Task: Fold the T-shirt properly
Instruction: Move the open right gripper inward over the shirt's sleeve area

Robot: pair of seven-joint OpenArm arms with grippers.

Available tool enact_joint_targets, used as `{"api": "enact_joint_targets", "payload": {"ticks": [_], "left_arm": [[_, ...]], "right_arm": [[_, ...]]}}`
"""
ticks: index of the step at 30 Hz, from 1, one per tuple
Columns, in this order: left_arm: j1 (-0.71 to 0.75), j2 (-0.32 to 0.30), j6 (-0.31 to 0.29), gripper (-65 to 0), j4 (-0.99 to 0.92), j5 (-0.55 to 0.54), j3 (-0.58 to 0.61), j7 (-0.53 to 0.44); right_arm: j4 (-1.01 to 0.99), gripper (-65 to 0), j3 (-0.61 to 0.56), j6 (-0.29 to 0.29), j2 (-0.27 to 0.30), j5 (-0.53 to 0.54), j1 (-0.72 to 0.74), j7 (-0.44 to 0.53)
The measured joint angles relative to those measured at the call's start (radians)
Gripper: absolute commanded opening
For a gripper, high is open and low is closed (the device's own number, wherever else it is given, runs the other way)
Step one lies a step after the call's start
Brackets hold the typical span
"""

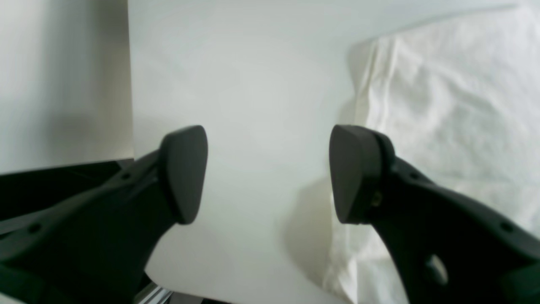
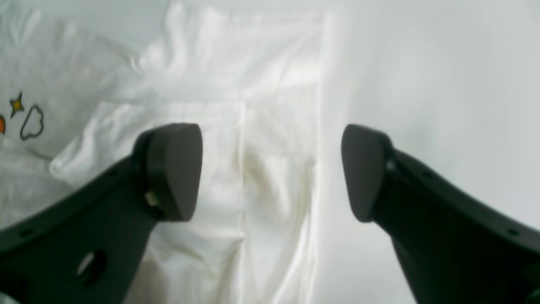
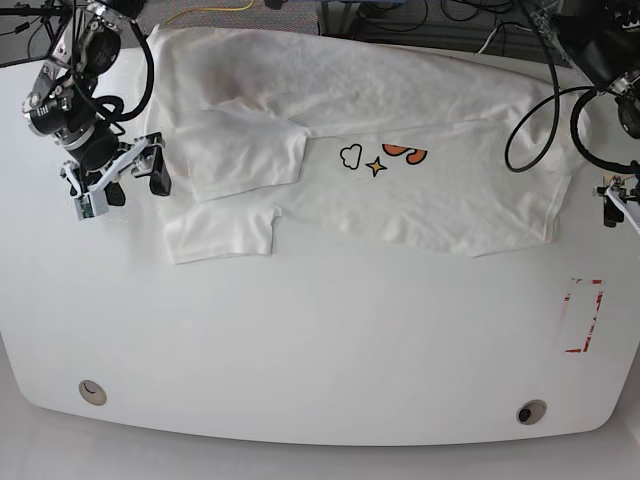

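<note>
T-shirt (image 3: 400,190) lies partly folded across the far half of the white table (image 3: 320,350), small cloud and star print facing up. Right gripper (image 2: 272,173) hovers over its folded sleeve edge, jaws spread wide, holding nothing. Left gripper (image 1: 268,173) likewise gaping and empty, beside the shirt's other edge.

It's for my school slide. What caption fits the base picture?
Two robot arms wait with an open right claw beside a half-folded T-shirt on the white table.
</note>
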Motion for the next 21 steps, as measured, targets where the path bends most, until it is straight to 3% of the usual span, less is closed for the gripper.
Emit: {"api": "enact_joint_targets", "payload": {"ticks": [8, 14, 21], "left_arm": [[-0.066, 0.05, 0.0, -22.9, -0.035, 0.145, 0.01, -0.062], [-0.064, 0.049, 0.0, -22.9, -0.035, 0.155, 0.01, -0.068], [-0.05, 0.044, 0.0, -22.9, -0.035, 0.154, 0.008, -0.077]], "right_arm": [[-0.179, -16.2, 0.001, 0.003, -0.003, -0.198, 0.165, -0.001], [-0.293, -16.2, 0.002, 0.014, -0.004, -0.321, 0.268, 0.019], [-0.386, -16.2, 0.003, 0.016, -0.005, -0.4, 0.281, 0.052]]}}
